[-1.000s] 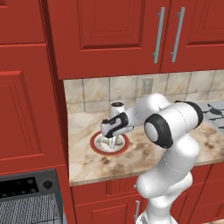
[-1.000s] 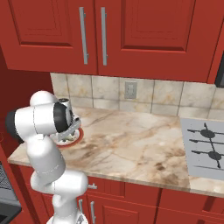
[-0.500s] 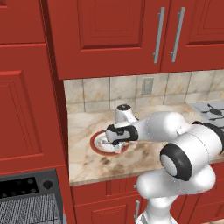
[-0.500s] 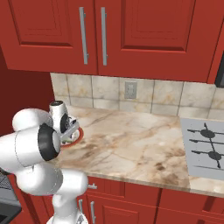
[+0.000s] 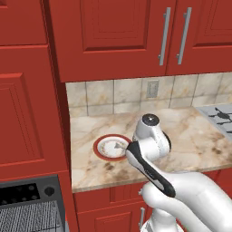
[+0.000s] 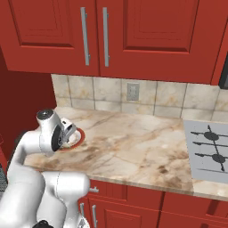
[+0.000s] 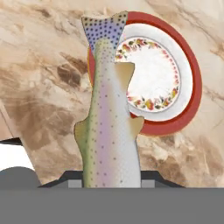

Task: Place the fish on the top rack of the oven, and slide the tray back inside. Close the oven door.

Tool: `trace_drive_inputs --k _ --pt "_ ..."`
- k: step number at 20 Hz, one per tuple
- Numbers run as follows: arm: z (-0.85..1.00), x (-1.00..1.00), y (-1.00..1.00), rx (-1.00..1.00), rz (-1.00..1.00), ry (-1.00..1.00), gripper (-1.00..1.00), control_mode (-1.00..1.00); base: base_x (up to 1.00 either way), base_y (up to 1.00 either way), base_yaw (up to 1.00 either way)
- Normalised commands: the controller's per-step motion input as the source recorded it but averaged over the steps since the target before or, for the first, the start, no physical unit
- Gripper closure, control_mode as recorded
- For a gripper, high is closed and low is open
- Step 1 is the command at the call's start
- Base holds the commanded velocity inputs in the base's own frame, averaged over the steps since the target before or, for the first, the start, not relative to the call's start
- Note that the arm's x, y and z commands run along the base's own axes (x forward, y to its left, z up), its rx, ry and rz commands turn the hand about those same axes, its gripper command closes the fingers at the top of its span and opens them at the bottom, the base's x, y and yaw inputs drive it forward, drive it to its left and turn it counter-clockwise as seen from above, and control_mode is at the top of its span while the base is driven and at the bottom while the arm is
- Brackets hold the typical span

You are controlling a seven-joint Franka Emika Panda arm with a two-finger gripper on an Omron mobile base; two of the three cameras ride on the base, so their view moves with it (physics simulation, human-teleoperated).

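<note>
The fish (image 7: 109,131), pale olive with dark speckles, hangs tail-away between my fingertips (image 7: 70,178) in the hand view, so my gripper (image 7: 111,180) is shut on it. It is held just above the counter, its tail over the right part of the white plate with a red rim (image 7: 175,74). From the left base view the gripper (image 5: 121,146) sits at the plate's (image 5: 105,146) right edge. From the right base view the gripper (image 6: 69,132) hovers by the plate (image 6: 79,137). The oven's dark control strip (image 5: 27,194) and a grey wire rack (image 5: 31,218) show at lower left.
The marble counter (image 6: 133,147) runs right to a stove top with black burners (image 6: 209,149). Red wall cabinets (image 5: 136,31) hang above, and a tall red cabinet side (image 5: 27,104) stands left of the counter. My white forearm (image 5: 149,170) crosses the counter's front edge.
The jaws have shut on the fish over the plate. The arm has drawn back toward the base, with the fish now off the plate's centre.
</note>
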Motion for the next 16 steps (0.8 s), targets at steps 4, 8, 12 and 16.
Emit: trace_drive_inputs --k 4,8,12,16 --pt "0.42 -0.46 0.0 0.0 -0.01 -0.13 1.0 -1.0 0.0 0.0 0.0" --pt "0.22 -0.28 0.0 0.0 -0.05 -0.05 1.0 -1.0 0.0 0.0 0.0" --pt "0.08 -0.36 -0.01 0.0 -0.04 -0.05 1.0 -1.0 0.0 0.0 0.0" --pt "0.11 -0.56 -0.2 0.02 0.0 -0.1 1.0 -1.0 0.0 0.0 0.0"
